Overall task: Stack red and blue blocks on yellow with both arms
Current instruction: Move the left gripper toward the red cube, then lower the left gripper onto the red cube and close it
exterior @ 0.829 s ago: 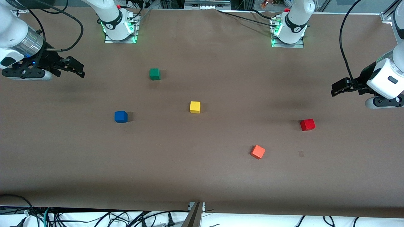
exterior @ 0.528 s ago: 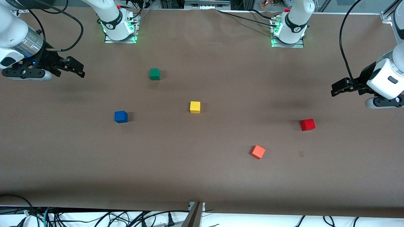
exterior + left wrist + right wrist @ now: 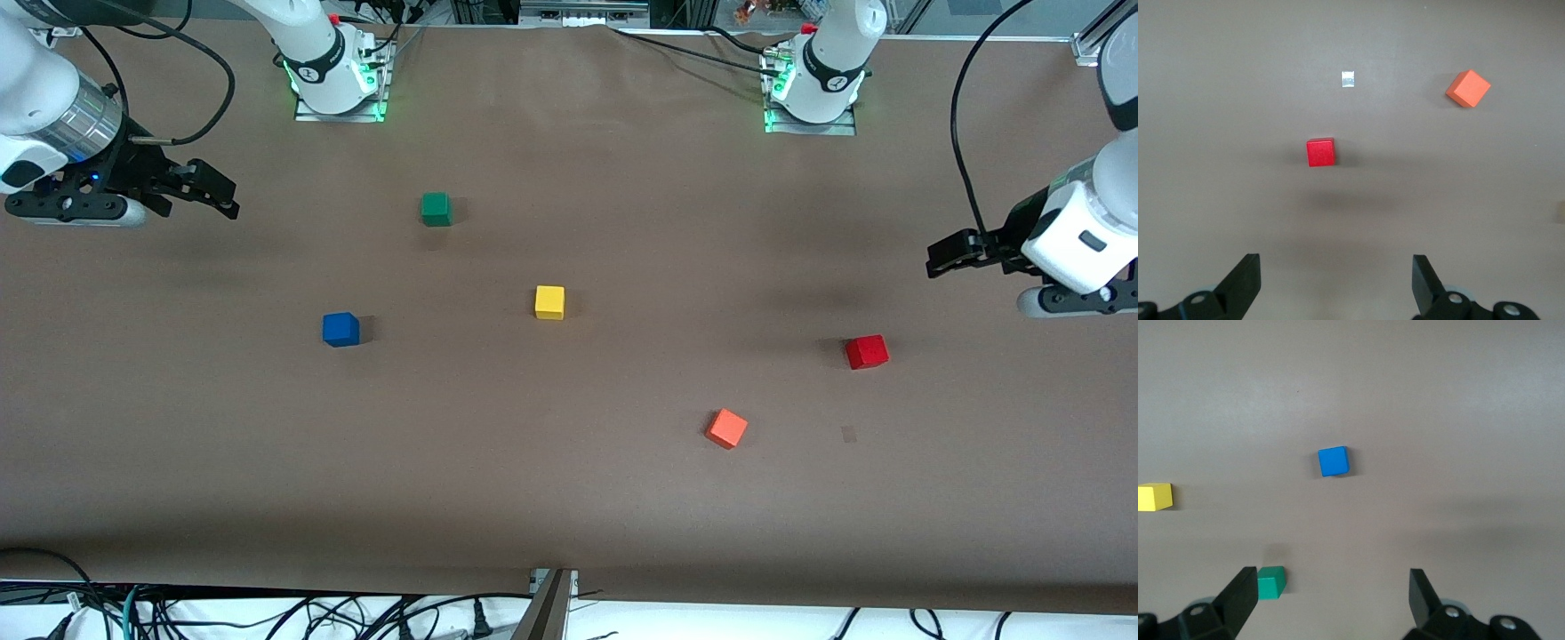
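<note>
The yellow cube (image 3: 549, 302) sits near the table's middle; it also shows in the right wrist view (image 3: 1154, 497). The blue cube (image 3: 340, 329) lies toward the right arm's end, also in the right wrist view (image 3: 1333, 461). The deep red cube (image 3: 866, 352) lies toward the left arm's end, also in the left wrist view (image 3: 1321, 152). My left gripper (image 3: 941, 254) hangs open and empty in the air at its end of the table, its jaws wide apart (image 3: 1337, 283). My right gripper (image 3: 218, 193) hangs open and empty at its end (image 3: 1330, 603).
A green cube (image 3: 435, 209) sits farther from the front camera than the blue cube, also in the right wrist view (image 3: 1271, 583). An orange-red cube (image 3: 726, 428) lies nearer the front camera than the red cube (image 3: 1468, 89). A small pale mark (image 3: 848, 434) is on the brown table.
My left arm has shifted slightly, its gripper moving a little toward the table's middle and downward in the view. The right arm and all cubes have not moved.
</note>
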`<state>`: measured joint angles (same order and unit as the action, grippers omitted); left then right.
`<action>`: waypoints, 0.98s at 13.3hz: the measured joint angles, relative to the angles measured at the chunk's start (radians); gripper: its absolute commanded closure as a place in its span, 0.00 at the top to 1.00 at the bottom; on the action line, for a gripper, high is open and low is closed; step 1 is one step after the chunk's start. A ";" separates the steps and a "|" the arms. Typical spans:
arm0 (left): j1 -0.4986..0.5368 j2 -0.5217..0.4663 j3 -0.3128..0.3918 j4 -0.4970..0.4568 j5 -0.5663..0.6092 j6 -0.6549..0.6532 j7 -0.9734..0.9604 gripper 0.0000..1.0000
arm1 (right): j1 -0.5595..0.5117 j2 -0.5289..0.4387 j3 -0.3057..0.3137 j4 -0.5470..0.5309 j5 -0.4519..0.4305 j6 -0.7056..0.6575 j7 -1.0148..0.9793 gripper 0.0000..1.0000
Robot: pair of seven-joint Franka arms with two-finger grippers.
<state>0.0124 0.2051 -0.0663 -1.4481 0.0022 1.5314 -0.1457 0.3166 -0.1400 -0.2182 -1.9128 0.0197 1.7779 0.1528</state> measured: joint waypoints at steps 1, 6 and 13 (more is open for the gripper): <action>0.004 0.016 0.003 0.000 0.000 0.001 0.000 1.00 | 0.000 0.000 0.000 0.000 0.000 0.000 0.000 1.00; 0.038 0.117 0.014 -0.007 0.000 0.083 0.003 1.00 | 0.000 0.009 0.000 0.000 0.000 0.000 0.000 1.00; 0.077 0.282 0.016 -0.199 0.000 0.461 0.007 1.00 | 0.000 0.031 0.001 -0.001 -0.002 -0.002 0.000 1.00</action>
<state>0.0893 0.4874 -0.0505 -1.6472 0.0022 1.9926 -0.1383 0.3170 -0.1088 -0.2177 -1.9142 0.0175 1.7764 0.1529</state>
